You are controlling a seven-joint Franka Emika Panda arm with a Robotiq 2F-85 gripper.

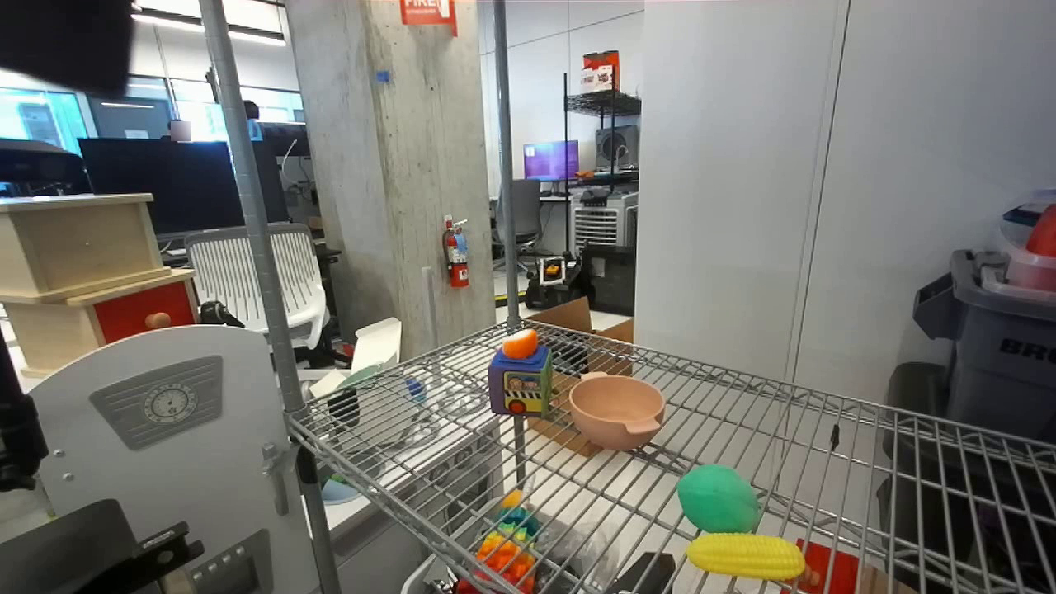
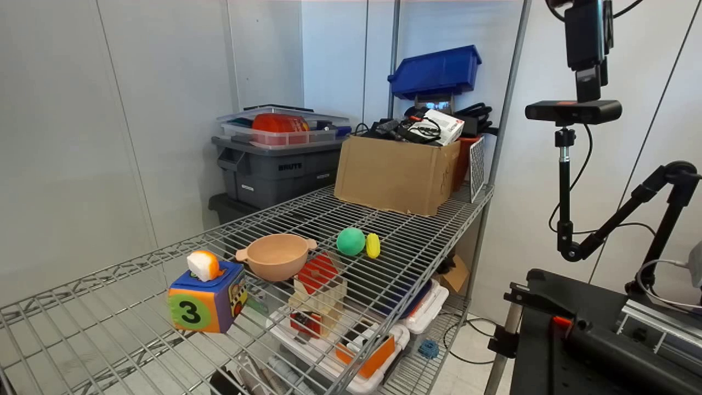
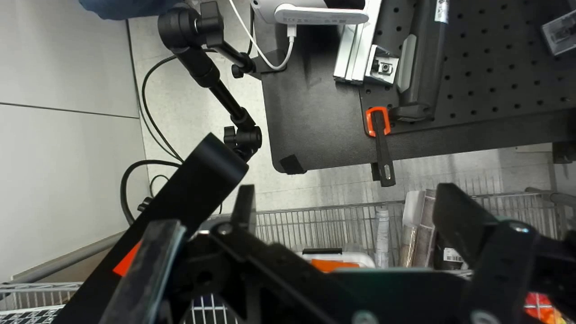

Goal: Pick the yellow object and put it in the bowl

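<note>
The yellow object [image 1: 745,556], a corn-cob-like piece, lies on the wire shelf beside the green ball in both exterior views [image 2: 373,246]. The tan-pink bowl [image 1: 617,410] with two small handles stands upright on the same shelf, between the ball and the multicoloured block; it also shows in an exterior view [image 2: 277,259]. My gripper [image 3: 347,198] is open in the wrist view, its fingers wide apart with nothing between them. It hangs over the camera mount beside the shelf, away from the yellow object and bowl. Neither of these shows in the wrist view.
The green ball [image 1: 718,498] sits close by the yellow object. A soft block [image 2: 207,296] with an orange-and-white piece on top stands past the bowl. A cardboard box [image 2: 396,174] stands at the shelf's far end. A camera [image 2: 573,112] on a jointed black arm stands beside the shelf.
</note>
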